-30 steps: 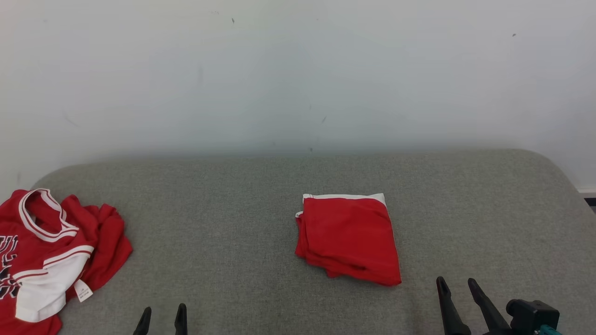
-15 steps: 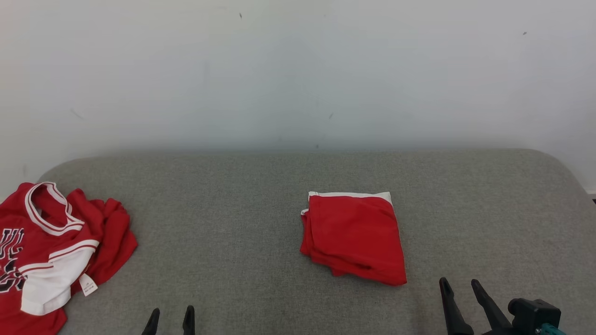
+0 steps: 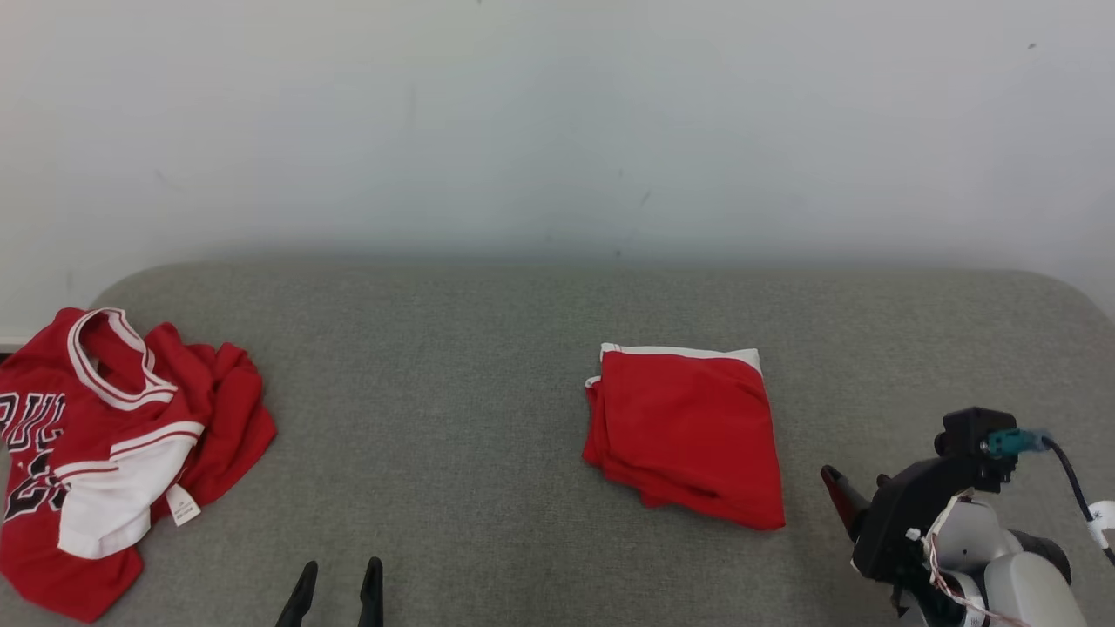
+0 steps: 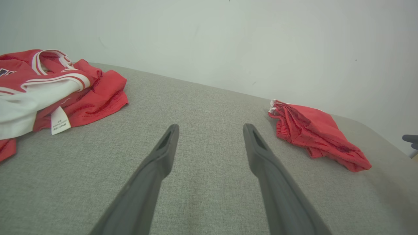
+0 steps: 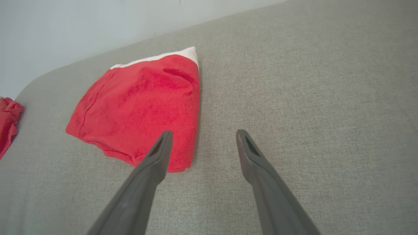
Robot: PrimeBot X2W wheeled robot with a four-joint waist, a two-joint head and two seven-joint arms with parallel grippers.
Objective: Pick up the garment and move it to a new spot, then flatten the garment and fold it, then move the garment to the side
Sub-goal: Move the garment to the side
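A folded red garment is laid flat on a grey fabric-covered surface, a little right of the middle in the head view. It is folded into a compact, roughly rectangular stack. A white band is shown along its far edge, and several red layers are exposed along its left and near edges. It is held by neither gripper.

The right gripper is seen at the lower right of the head view, just beside the near right corner of the folded garment and apart from it. Most of it is hidden behind the dark wrist housing, on which a teal connector with a dark cable is mounted. In the right wrist view the right gripper is shown with its two dark fingers spread wide and nothing between them. The garment lies ahead and to the left there, and its near corner is overlapped by one fingertip.

The left gripper is found at the bottom edge of the head view, left of centre, well apart from both pieces of clothing. In the left wrist view the left gripper is likewise spread and empty, with bare grey fabric seen between the fingers. The garment is placed to the right of them.

A crumpled red jersey with white trim, dark lettering and a white label is heaped at the far left end of the surface. It is also caught in the left wrist view. A pale wall is seen behind the surface.
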